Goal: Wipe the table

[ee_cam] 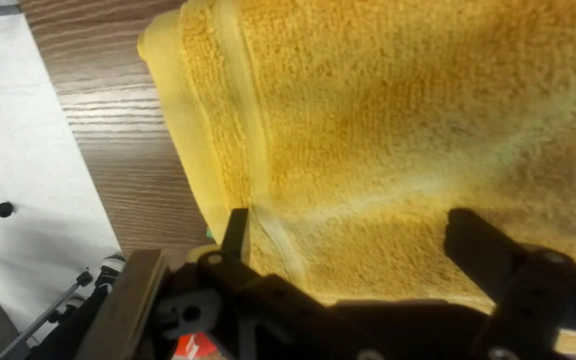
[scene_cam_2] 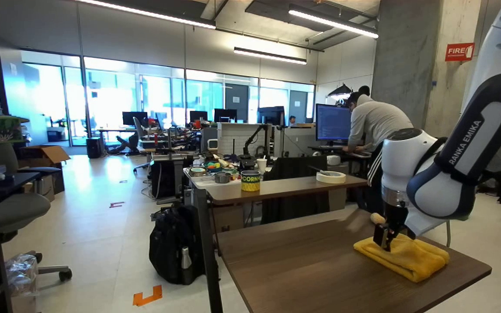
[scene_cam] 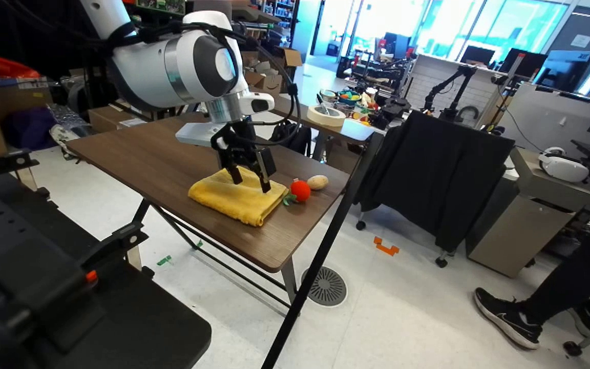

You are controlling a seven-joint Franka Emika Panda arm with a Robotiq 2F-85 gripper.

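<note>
The dark brown table [scene_cam: 136, 146] shows in both exterior views, and part of its wood top [ee_cam: 123, 165] is visible in the wrist view. Folded on it lies a thick yellow towel [scene_cam: 228, 200], which fills most of the wrist view [ee_cam: 368, 110]. My gripper [scene_cam: 251, 185] points down over the towel in both exterior views, its fingertips at or just above the cloth; whether they touch it I cannot tell. In the wrist view the gripper [ee_cam: 350, 217] is open, fingers wide apart, with towel surface behind the gap and no cloth pinched.
Beside the towel sit a red ball-shaped item [scene_cam: 300, 190] with green leaves and a pale potato-like item [scene_cam: 318, 182]. A black pole [scene_cam: 320, 246] crosses near the table's end. Behind stands another table bearing a tape roll [scene_cam_2: 331, 177] and a can [scene_cam_2: 250, 180].
</note>
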